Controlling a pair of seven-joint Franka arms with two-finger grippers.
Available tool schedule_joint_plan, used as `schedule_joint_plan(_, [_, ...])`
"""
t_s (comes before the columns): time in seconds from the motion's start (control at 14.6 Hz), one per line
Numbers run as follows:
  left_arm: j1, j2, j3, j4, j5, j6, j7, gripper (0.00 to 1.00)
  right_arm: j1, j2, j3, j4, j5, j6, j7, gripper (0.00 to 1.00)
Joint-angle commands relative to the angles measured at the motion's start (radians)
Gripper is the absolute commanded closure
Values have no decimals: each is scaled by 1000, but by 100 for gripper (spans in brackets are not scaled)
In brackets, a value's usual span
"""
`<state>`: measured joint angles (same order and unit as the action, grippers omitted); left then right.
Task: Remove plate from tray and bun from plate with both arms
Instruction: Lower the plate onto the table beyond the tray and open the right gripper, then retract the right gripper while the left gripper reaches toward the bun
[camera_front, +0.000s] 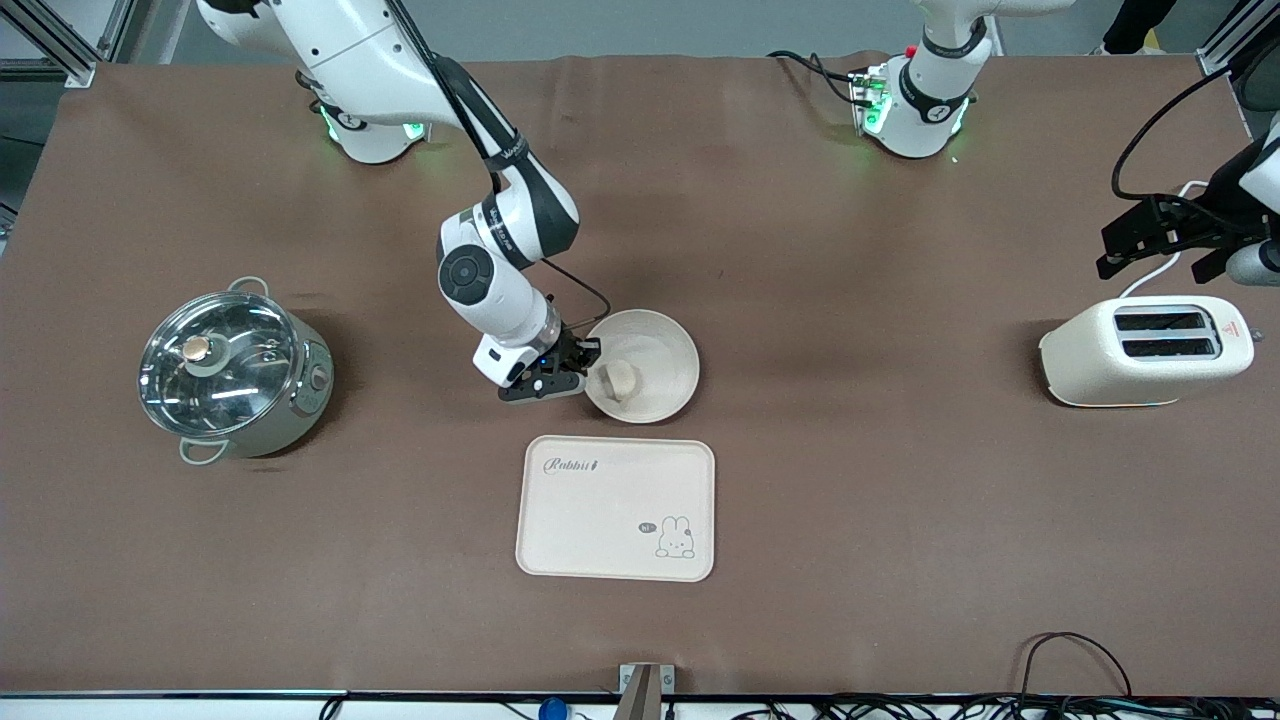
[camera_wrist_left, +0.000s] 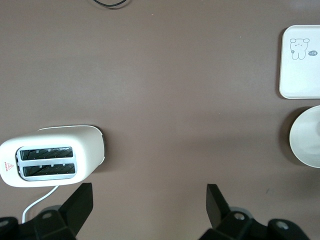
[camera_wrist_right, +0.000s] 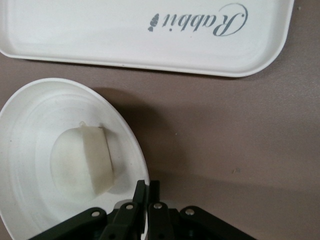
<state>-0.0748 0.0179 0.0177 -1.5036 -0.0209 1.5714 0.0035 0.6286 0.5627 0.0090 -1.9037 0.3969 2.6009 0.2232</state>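
Observation:
The round cream-white plate (camera_front: 660, 350) lies just farther from the front camera than the tray. The pale bun (camera_front: 621, 379) lies in it. My right gripper (camera_front: 588, 362) is shut on the plate's rim at the side toward the right arm's end. In the right wrist view its fingers (camera_wrist_right: 147, 184) pinch the rim of the plate (camera_wrist_right: 30, 110), with the bun (camera_wrist_right: 82, 160) close beside them. My left gripper (camera_front: 1155, 268) waits open and empty in the air over the toaster. In the left wrist view (camera_wrist_left: 150, 192) only bare table shows between its fingers.
The rectangular cream rabbit tray (camera_front: 615, 507) lies empty, nearer the front camera than the plate; it also shows in both wrist views (camera_wrist_right: 125, 40) (camera_wrist_left: 302, 60). A white toaster (camera_front: 1145, 350) stands at the left arm's end. A steel pot with a glass lid (camera_front: 232, 368) stands at the right arm's end.

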Motion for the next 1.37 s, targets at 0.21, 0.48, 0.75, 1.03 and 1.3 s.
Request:
schedule_joint_plan(0.21, [6, 2, -7, 0, 3, -46, -2, 0, 2, 25, 2, 25, 33, 1, -18, 37])
schedule_joint_plan(0.48, [-25, -9, -33, -13, -14, -99, -97, 0, -10, -36, -9, 40, 20, -94, -19, 0])
schedule_joint_plan(0.75, [-36, 32, -175, -41, -68, -16, -377, 0, -38, -214, -139, 119, -1, -400, -21, 0])
schedule_joint_plan(1.03, [-42, 152, -330, -96, -70, 273, -539, 0, -40, -320, -291, 316, -241, -793, -21, 0])
schedule_joint_plan(1.3, [-181, 373, -367, -92, 22, 575, -787, 0, -38, -411, -434, 361, -306, -942, -138, 0])
